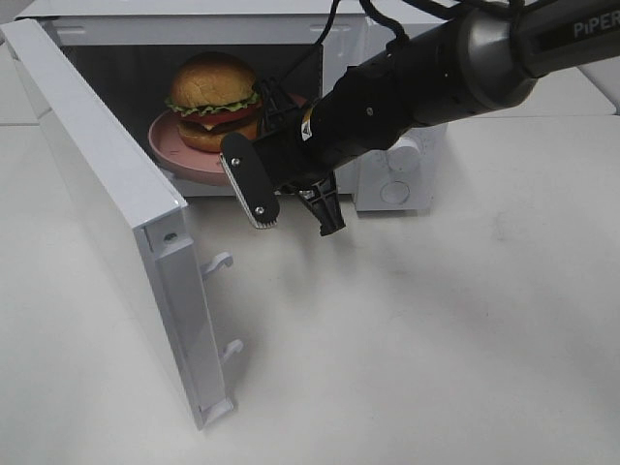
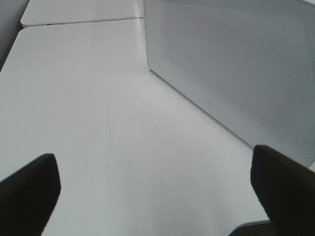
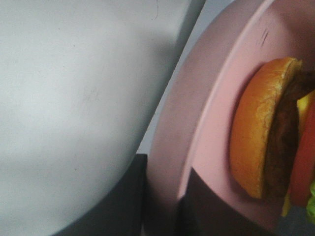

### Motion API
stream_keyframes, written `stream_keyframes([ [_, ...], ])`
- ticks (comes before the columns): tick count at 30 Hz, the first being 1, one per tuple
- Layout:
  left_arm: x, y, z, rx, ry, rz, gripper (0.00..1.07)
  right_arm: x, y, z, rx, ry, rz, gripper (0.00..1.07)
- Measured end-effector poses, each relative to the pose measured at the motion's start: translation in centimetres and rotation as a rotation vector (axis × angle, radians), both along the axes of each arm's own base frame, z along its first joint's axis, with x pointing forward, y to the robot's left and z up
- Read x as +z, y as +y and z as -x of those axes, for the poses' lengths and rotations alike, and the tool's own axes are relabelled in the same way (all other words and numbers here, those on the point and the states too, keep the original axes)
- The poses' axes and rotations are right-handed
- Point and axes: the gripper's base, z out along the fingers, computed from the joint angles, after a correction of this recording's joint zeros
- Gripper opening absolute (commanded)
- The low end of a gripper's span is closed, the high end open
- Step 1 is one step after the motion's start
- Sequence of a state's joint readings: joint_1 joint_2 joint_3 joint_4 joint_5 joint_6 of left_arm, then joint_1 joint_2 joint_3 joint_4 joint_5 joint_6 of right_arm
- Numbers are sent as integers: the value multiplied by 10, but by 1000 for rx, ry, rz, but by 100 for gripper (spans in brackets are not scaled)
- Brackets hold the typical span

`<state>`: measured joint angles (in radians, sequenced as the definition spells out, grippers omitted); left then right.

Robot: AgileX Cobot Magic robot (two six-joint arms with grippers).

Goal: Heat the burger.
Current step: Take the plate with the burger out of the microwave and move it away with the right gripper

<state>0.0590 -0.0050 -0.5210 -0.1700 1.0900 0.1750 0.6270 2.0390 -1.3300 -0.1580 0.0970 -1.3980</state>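
The burger [image 1: 213, 97], with a golden-brown bun, lettuce, a red layer and a dark patty, sits on a pink plate [image 1: 172, 153] inside the open white microwave [image 1: 387, 184]. My right gripper [image 1: 298, 223] is closed on the plate's front rim, holding it just in front of the microwave's opening. The right wrist view shows the burger [image 3: 266, 137] and the plate [image 3: 206, 123] close up. My left gripper [image 2: 157, 196] is open and empty above the bare table, beside the microwave's perforated outer wall [image 2: 236, 64]. It is out of the high view.
The microwave door [image 1: 97, 165] is swung wide open to the left, with its latch hooks [image 1: 218, 262] sticking out. The control panel with knobs [image 1: 397, 192] is behind my right arm. The white table [image 1: 436, 339] lies in front.
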Motion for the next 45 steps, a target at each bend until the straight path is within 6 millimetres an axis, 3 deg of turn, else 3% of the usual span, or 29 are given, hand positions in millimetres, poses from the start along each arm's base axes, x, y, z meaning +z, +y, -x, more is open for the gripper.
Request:
stream_keyframes([
  [20, 0, 0, 0, 0, 0, 0, 98, 13, -29, 48, 84, -35, 49, 0],
  [32, 0, 0, 0, 0, 0, 0, 98, 17, -61, 91, 81, 0, 66, 0],
  [34, 0, 0, 0, 0, 0, 0, 98, 21, -73, 105, 61, 9, 53, 0],
  [45, 0, 0, 0, 0, 0, 0, 98, 29, -97, 135, 23, 14, 18, 0],
])
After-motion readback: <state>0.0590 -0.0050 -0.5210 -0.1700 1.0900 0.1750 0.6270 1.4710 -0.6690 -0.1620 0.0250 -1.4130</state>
